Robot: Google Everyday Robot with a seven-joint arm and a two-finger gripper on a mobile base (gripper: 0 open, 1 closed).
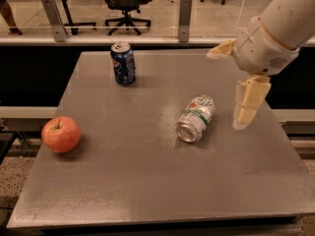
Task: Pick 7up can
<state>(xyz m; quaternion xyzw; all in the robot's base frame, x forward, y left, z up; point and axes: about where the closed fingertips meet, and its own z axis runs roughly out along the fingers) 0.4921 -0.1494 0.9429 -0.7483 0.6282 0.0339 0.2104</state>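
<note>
Grey table (147, 186) fills camera view. Silvery-white 7up can (196, 118) with green band lies on its side right of table centre, tilted, closed end toward near edge, other end toward far right corner. Blue Pepsi can (123, 63) upright near far edge, left of middle. Red apple (61, 134) close to left edge. End effector (225, 90) hangs over right part of table, just beside 7up can, not touching it; cream fingers (250, 102) spread apart, released, nothing between them.
</note>
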